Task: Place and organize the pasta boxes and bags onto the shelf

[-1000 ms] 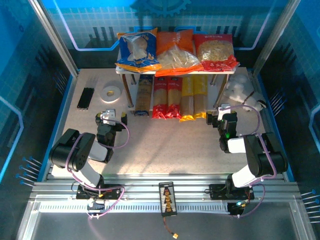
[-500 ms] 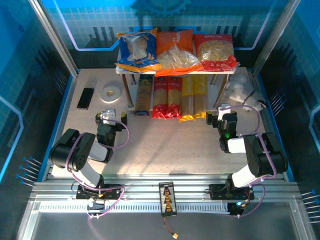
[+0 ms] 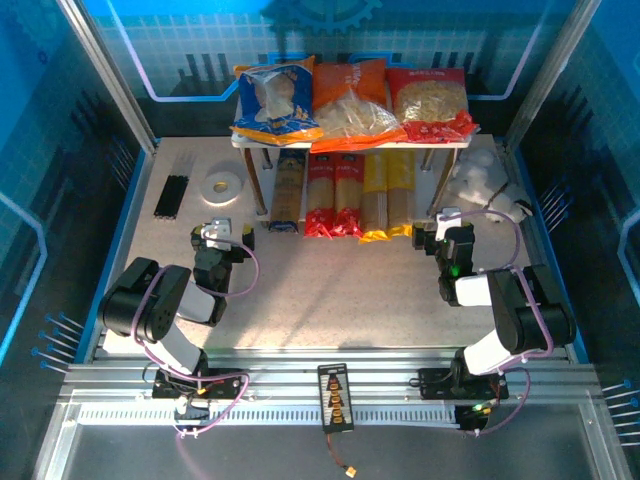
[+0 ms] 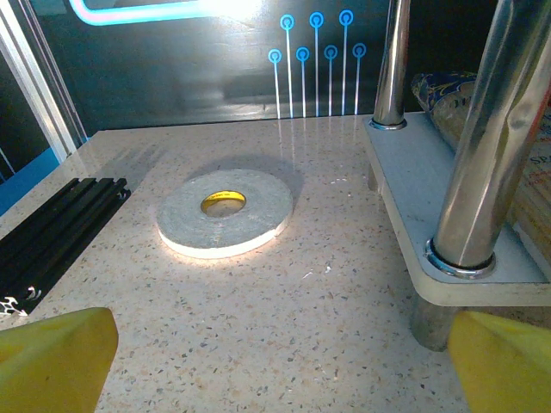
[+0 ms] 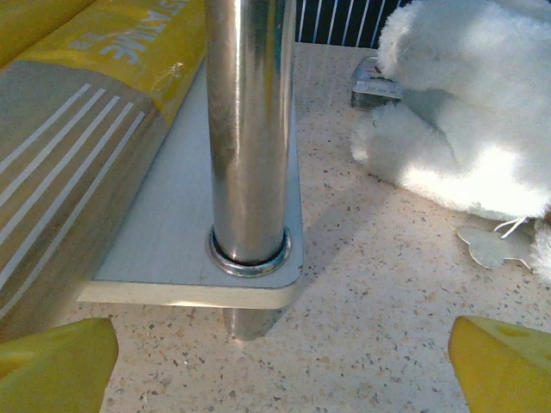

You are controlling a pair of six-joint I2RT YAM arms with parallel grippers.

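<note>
The left arm (image 3: 150, 300) and right arm (image 3: 515, 315) are black, built of rounded links, with purple cables (image 3: 250, 268) looping beside each. Yellow pads (image 4: 52, 357) tip the left end effector (image 4: 275, 374) and the right end effector (image 5: 275, 370).

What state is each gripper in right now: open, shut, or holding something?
Left gripper: open, holding nothing.
Right gripper: open, holding nothing.
</note>
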